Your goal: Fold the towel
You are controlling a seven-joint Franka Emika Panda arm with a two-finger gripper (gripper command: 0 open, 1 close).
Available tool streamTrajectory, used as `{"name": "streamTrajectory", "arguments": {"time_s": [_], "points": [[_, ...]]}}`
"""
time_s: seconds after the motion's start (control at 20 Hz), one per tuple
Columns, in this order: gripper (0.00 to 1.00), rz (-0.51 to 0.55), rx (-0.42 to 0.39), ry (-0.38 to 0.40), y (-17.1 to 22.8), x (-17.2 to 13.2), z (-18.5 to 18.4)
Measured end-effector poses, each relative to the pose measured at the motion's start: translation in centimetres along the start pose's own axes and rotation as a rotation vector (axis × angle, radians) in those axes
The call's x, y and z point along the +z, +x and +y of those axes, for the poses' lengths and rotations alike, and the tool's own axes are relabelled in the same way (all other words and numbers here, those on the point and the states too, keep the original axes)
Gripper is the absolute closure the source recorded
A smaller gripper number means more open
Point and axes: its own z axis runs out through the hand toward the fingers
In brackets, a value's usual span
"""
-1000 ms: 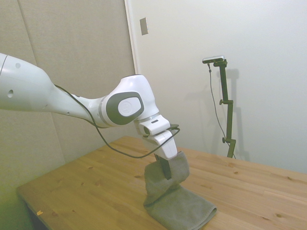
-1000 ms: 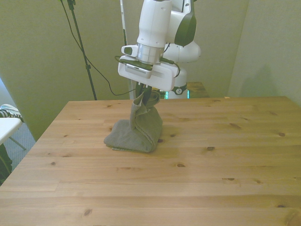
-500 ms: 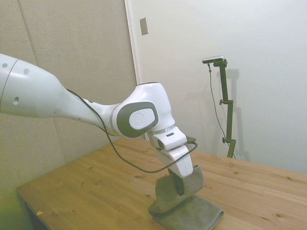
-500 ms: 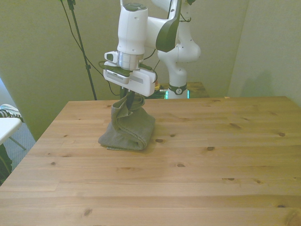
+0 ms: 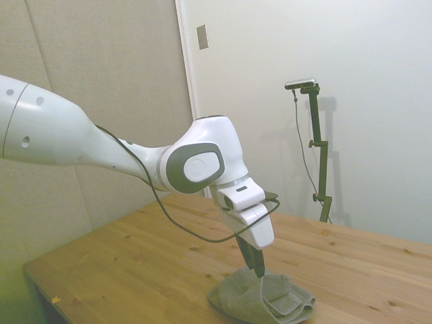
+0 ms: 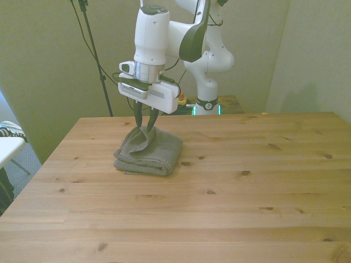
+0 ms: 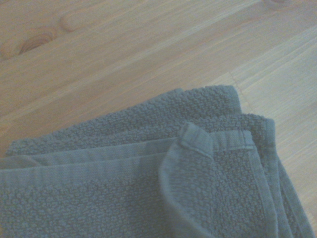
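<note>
Directly beneath the gripper (image 6: 146, 122), on the wooden table (image 6: 230, 192): the towel (image 6: 148, 155), already doubled over into a compact stack of several layers. Fingers spread apart in the front view, tips straddling a small peak of cloth at the top of the stack; hard to say whether that peak is pinched or merely brushing one finger, but the spread suggests a release. In the side view, fingertips right at the upper fold of the towel (image 5: 260, 300), stack lying low and mostly flat under them.

Close under the wrist: stacked hems of the towel (image 7: 148, 188), edges roughly but not neatly aligned, one corner curled up on top.

Judging from this, folding largely done; remaining, probably, letting the raised peak fall, lifting clear, perhaps pressing the top layer flat.

Around the tool: bare boards toward the front view's right and nearer the camera, nothing near the stack. Well off toward the front view's left, beyond the table edge, part of a white object (image 6: 10, 147), no obstruction. Nothing blocking a straight lift upward.
</note>
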Motion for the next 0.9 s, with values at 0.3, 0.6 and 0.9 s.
{"name": "streamTrajectory", "arguments": {"time_s": [0.3,0.6,0.9], "points": [[0.0,-0.012,-0.052,0.004,-2.9,-3.4,-0.4],[0.0,-0.033,-0.131,-0.024,-8.6,-7.4,2.2],[0.0,-0.118,-0.362,0.068,-18.2,-11.8,8.2]]}}
